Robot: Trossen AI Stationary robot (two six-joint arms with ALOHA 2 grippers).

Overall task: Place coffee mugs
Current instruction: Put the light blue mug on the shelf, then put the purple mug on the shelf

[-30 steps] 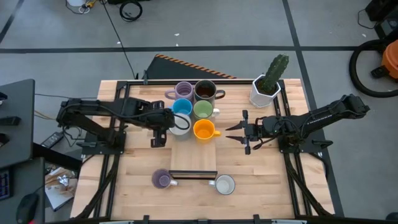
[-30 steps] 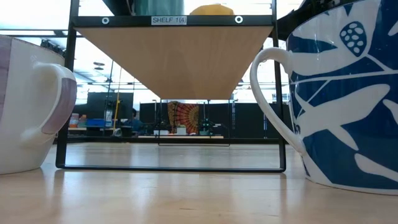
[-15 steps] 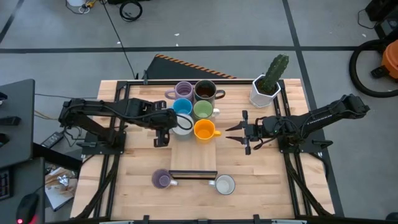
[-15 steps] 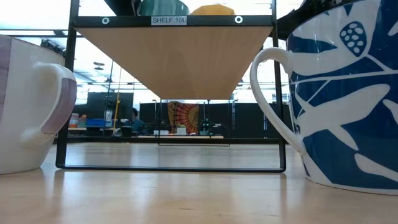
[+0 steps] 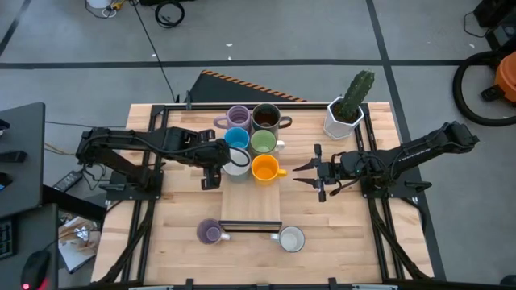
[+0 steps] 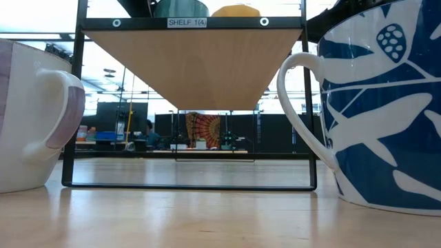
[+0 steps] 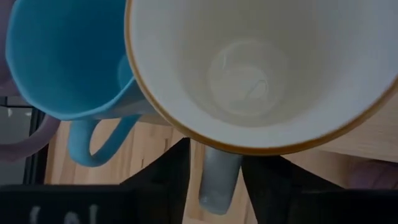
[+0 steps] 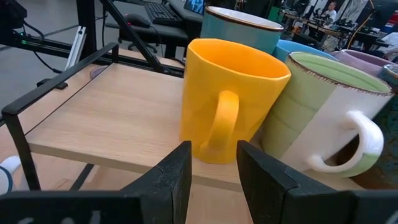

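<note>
A wooden shelf (image 5: pixel 251 201) stands mid-table. On it are a purple mug (image 5: pixel 238 117), a dark brown mug (image 5: pixel 266 118), a blue mug (image 5: pixel 235 137), a green mug (image 5: pixel 263 142), an orange mug (image 5: pixel 264 167) and a white brown-rimmed mug (image 5: pixel 235 159), teal outside. My left gripper (image 5: pixel 213 167) is opening on that white mug at the shelf's left edge. My right gripper (image 5: pixel 295 173) is open and empty, level with the shelf top, right of the orange mug (image 8: pixel 227 93). A purple mug (image 5: pixel 210 232) and a white mug (image 5: pixel 290 238) stand on the table near the front. My left gripper has the white mug's grey handle (image 7: pixel 219 177) between its two fingers (image 7: pixel 165 177). It comes from the table's left, slanting down, so the wrist view looks into the upright mug. The mug's base stands at the shelf top (image 6: pixel 180 8), beside the blue mug (image 7: pixel 62 62).
A white faceted pot with a green cactus (image 5: pixel 347 113) stands at the back right. The shelf's black frame (image 6: pixel 189 184) rises between the two front mugs, which fill the low view's sides (image 6: pixel 34 117) (image 6: pixel 386 103). Bare shelf top lies in front of the orange mug.
My left gripper has gone a little toward the table's right with the white mug. In the low view the mug has slid along the shelf top into fuller sight, beside the orange mug. My right gripper has kept still.
</note>
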